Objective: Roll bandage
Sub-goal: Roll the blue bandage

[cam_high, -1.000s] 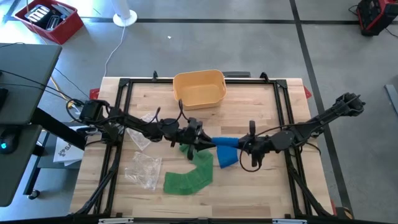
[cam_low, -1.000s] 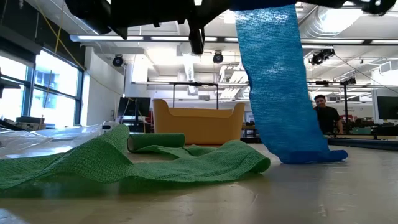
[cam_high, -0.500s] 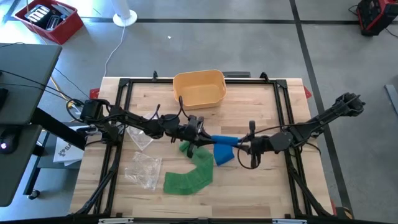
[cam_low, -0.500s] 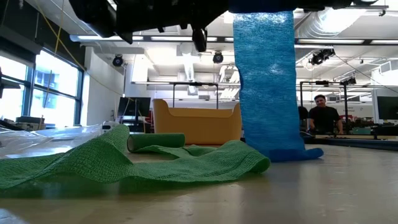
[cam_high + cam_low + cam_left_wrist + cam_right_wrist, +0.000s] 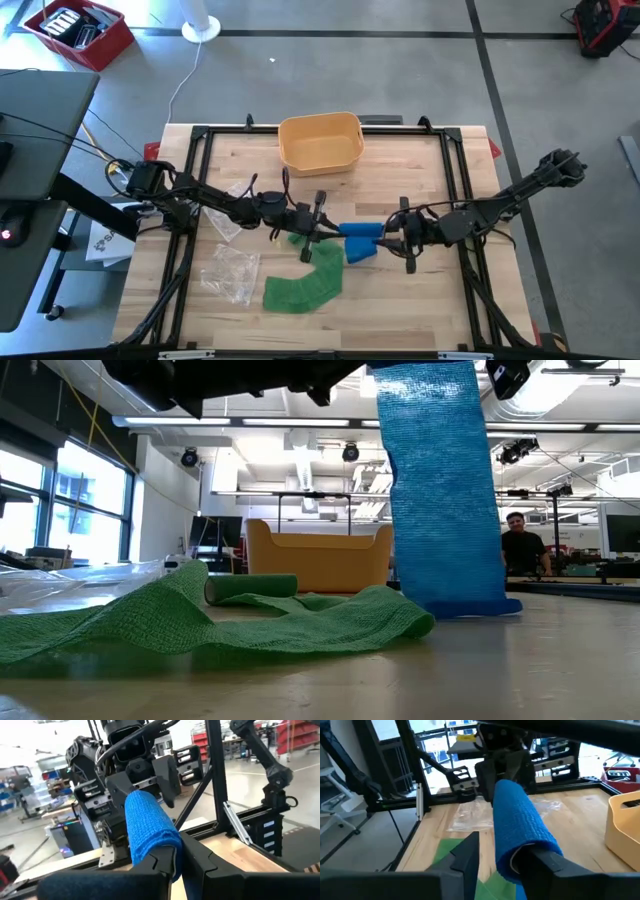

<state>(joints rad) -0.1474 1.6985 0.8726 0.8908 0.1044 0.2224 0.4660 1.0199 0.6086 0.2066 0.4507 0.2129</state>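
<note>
Blue elastic fabric: you have one blue bandage [image 5: 360,240] raised over the middle of the worktop [image 5: 420,300], its loose tail hanging down to the wood. The left hand [image 5: 176,860] is clamped on one end of its roll. The right hand [image 5: 501,854] straddles the other end with fingers parted. One green bandage [image 5: 305,283] lies mostly unrolled just beside it. Count two clear plastic bags [image 5: 231,270] toward the left arm's side and one yellow bin [image 5: 320,142] at the far edge.

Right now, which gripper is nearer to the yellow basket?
Left. The left gripper is just in front of the yellow basket; the right gripper is farther off to the right.
</note>
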